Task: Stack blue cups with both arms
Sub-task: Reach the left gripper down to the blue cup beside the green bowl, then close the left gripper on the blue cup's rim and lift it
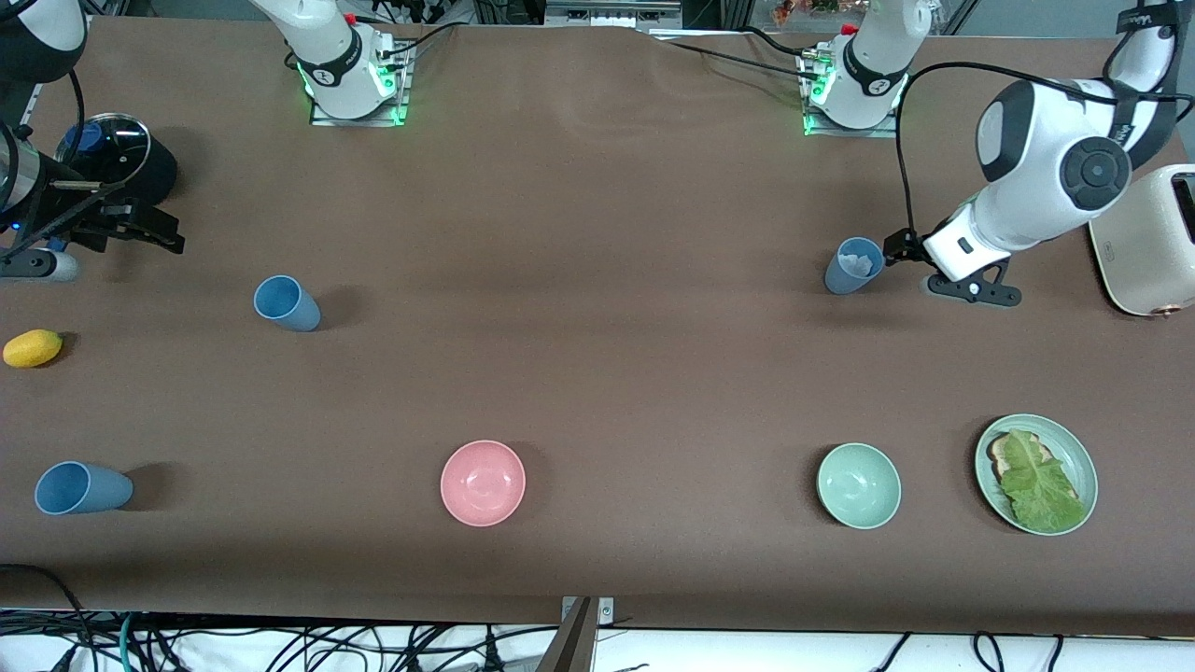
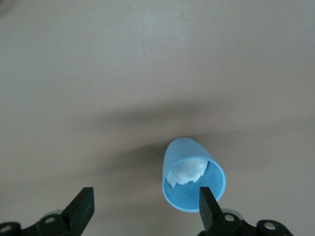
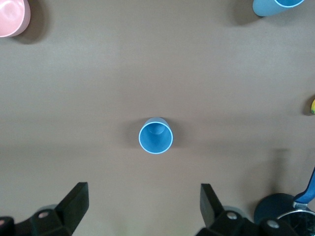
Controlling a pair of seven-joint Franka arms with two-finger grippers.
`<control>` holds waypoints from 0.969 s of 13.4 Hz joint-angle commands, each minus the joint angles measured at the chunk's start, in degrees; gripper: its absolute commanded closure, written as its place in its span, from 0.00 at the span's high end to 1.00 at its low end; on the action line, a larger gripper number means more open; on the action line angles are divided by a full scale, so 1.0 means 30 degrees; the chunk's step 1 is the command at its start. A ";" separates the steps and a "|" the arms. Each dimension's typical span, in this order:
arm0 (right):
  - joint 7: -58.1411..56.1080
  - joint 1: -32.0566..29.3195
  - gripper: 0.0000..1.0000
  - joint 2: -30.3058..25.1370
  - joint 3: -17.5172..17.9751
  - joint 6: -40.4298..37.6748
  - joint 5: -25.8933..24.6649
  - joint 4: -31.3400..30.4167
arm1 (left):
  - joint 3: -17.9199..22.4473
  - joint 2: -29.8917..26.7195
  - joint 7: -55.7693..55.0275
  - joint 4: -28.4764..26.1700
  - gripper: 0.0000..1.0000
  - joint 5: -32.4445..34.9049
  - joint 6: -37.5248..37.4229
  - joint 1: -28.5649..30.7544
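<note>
Stacking has not begun, judging from the layout: all three blue cups stand apart on the counter point(image 1: 597, 392) and none sits in another. Nearest the front camera, one blue cup point(image 1: 82, 488) stands at the right arm's end. Farther from it, a second blue cup point(image 1: 287, 303) stands alone, under the right end effector point(image 3: 140, 209), whose fingers are spread and empty. Farthest, toward the left arm's end, the greyer blue cup point(image 1: 853, 265) sits just beside the left end effector point(image 2: 146, 209), jaws apart, both fingertips still above its rim, nothing clamped yet. Every lift and nesting remains. The front and left wrist views show white crumpled stuff point(image 2: 187, 170) clearly inside that cup; only the front view shows all three cups together.
</note>
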 commanded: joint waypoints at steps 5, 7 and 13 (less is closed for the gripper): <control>-0.0007 -0.0126 1.00 -0.0098 0.0106 -0.0052 0.0259 -0.0071 | -0.0216 -0.0163 0.1712 -0.3089 0.90 -0.0391 0.2148 0.0028; -0.0007 -0.0126 1.00 -0.0098 0.0106 -0.0052 0.0259 -0.0071 | -0.0391 0.0069 0.1741 -0.3588 0.83 -0.0391 0.2815 -0.0001; -0.0007 -0.0126 1.00 -0.0098 0.0077 -0.0023 0.0259 -0.0071 | -0.0685 0.1798 0.1771 -0.3502 0.30 -0.0421 0.5048 0.0116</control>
